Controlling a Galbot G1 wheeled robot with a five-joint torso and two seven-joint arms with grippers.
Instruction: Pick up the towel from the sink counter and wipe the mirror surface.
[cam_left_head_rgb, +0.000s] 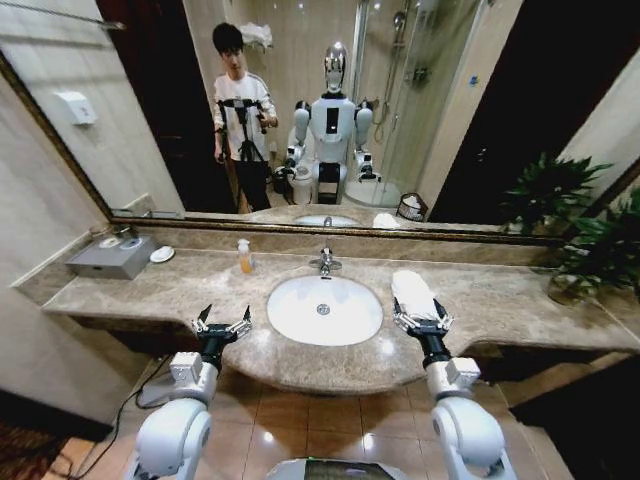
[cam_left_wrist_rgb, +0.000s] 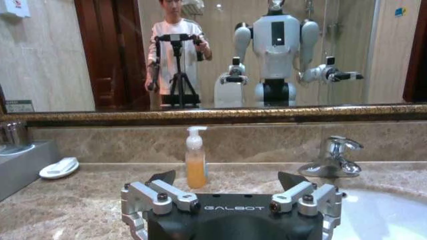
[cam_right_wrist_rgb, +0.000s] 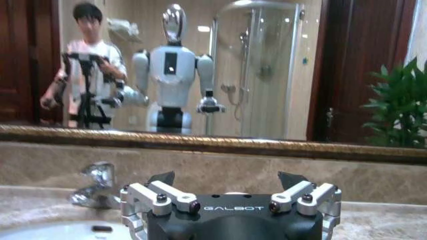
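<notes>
Small white terry towel (cam_left_head_rgb: 413, 294) lying lengthwise on the beige-brown marble worktop (cam_left_head_rgb: 150, 290), just beside the white oval basin (cam_left_head_rgb: 324, 310), on its right. Right hand (cam_left_head_rgb: 421, 321) poised at the towel's near end by the curved front edge, fingers spread. Left hand (cam_left_head_rgb: 221, 325) open too, over the front edge left of the basin. From the left wrist: amber soap bottle (cam_left_wrist_rgb: 195, 164), white soap dish (cam_left_wrist_rgb: 59, 167), chrome faucet (cam_left_wrist_rgb: 333, 159). From the right wrist: bronze-framed wall mirror (cam_right_wrist_rgb: 267, 70), green plant (cam_right_wrist_rgb: 399, 105).
</notes>
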